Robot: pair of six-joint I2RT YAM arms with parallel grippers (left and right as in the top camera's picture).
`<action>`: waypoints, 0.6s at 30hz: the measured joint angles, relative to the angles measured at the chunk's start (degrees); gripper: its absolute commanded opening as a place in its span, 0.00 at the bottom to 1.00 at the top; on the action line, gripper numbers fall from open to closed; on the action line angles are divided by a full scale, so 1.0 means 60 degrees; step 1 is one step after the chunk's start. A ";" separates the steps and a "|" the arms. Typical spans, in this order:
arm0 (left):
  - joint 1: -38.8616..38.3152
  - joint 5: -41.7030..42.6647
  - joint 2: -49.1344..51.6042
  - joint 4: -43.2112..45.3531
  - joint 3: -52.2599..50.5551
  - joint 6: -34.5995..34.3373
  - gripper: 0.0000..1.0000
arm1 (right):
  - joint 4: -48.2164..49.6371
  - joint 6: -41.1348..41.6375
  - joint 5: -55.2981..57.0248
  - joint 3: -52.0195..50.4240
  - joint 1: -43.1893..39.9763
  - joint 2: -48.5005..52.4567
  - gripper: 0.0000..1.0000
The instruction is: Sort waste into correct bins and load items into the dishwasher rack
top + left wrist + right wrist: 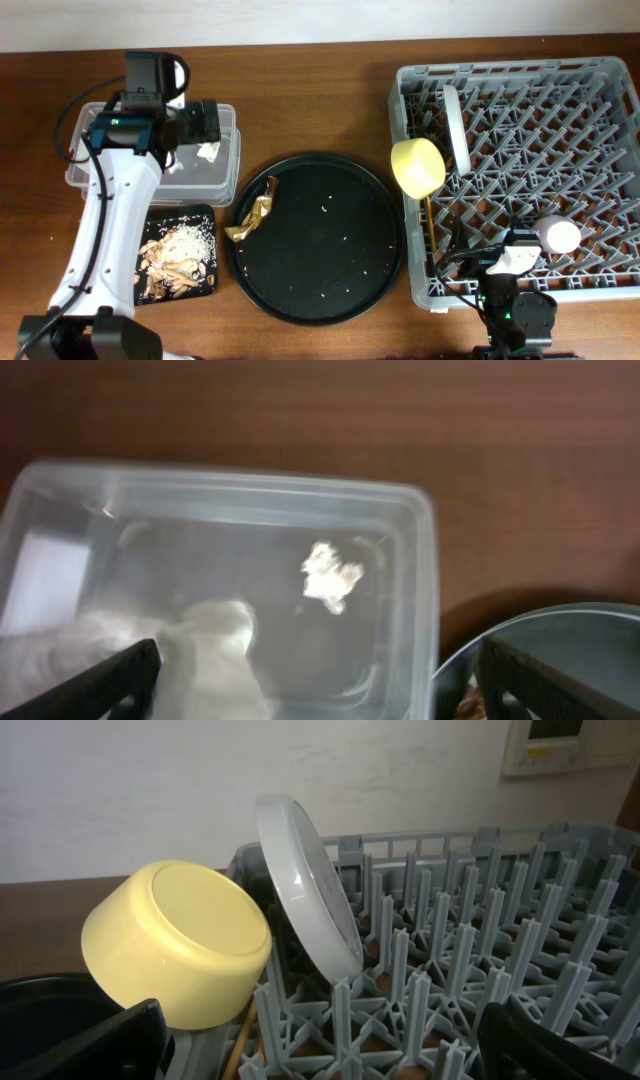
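Wooden table (320, 100), left gripper (320, 652) spread above blurred napkin (215, 645) in tub (422, 560), right gripper (320, 1012) spread too.

The grey pegged dishwasher rack (560, 110) holds a pale plate (457, 125) standing on edge near its far left corner. A yellow bowl (418, 166) is tipped bottom-out at the rack's left wall, with wooden chopsticks (428, 228) just inside that wall. A pale pink cup (562, 236) sits by its near edge. Left of the rack lies a crumpled gold foil wrapper (252, 215). Farther left are a shallow black tray (200, 215) of beige food scraps (175, 255) and a clear tub (232, 165) holding a white napkin scrap (208, 152).
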 measured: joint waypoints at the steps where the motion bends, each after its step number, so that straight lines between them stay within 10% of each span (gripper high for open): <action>1: -0.0011 0.0102 0.0073 -0.0087 0.0058 0.1184 1.00 | 0.0004 -0.0007 0.0000 0.0000 0.0000 -0.0011 0.98; 2: -0.0051 0.0495 0.0149 -0.0262 0.0058 0.0146 1.00 | 0.0000 -0.0004 0.0000 0.0000 0.0000 -0.0015 0.98; 3: -0.0091 0.1566 0.0339 -0.0073 0.0058 0.1435 1.00 | 0.0000 -0.0007 0.0000 0.0000 0.0000 -0.0011 0.98; 7: -0.0193 0.0091 0.0630 -0.0659 0.0076 0.0069 1.00 | 0.0000 0.0000 0.0004 0.0000 0.0000 -0.0011 0.98; 8: -0.0098 0.0415 0.0630 -0.0579 0.0076 0.0364 0.84 | 0.0000 -0.0004 0.0000 0.0000 0.0000 -0.0011 0.98; 9: -0.0055 0.0051 0.0634 -0.0630 0.0076 0.0324 0.01 | 0.0000 -0.0004 0.0000 0.0000 0.0000 -0.0015 0.98; 17: -0.0047 0.0029 -0.1053 -0.0987 0.0597 0.0164 0.00 | 0.0000 -0.0004 0.0000 0.0000 0.0000 -0.0011 0.98; 18: -0.0076 -0.0423 -0.1679 0.0812 0.0240 0.0262 0.21 | 0.0007 -0.0004 0.0000 0.0000 0.0000 -0.0022 0.98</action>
